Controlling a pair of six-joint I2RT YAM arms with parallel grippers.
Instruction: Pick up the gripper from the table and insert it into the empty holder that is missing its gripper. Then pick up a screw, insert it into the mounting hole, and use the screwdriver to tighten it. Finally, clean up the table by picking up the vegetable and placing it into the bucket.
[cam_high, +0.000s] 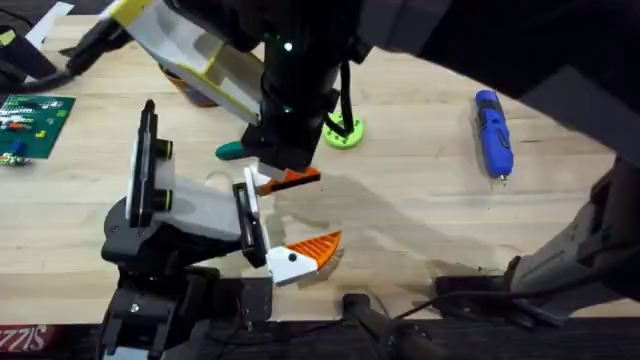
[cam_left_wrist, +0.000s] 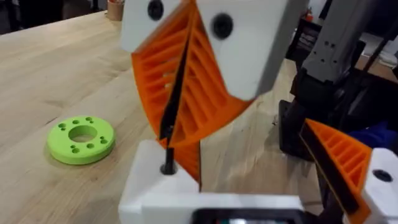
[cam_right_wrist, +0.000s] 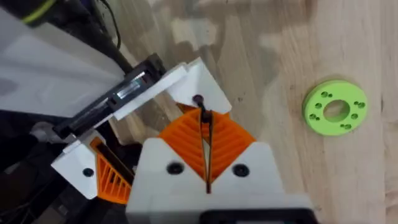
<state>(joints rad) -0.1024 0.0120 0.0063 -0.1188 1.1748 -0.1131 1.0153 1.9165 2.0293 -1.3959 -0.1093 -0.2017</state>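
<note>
Right wrist — right end effector (cam_right_wrist: 205, 149) clamped on screw (cam_right_wrist: 198, 100); left end effector (cam_left_wrist: 280, 186) unclear — bucket (cam_high: 190, 88) contents hidden.

A green ring (cam_high: 343, 132) and a circuit board (cam_high: 32, 116) lie on the table (cam_high: 420, 200).

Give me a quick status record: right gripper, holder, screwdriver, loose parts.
right gripper: shut on a thin dark screw, tip at the holder
holder: left side of the table, bars upright
orange fingertip: against the holder's bar, under the right gripper; seating unclear
screwdriver: lying far right, nothing gripping it
green ring: lying flat
wedge on white block: mounted on the holder
</note>
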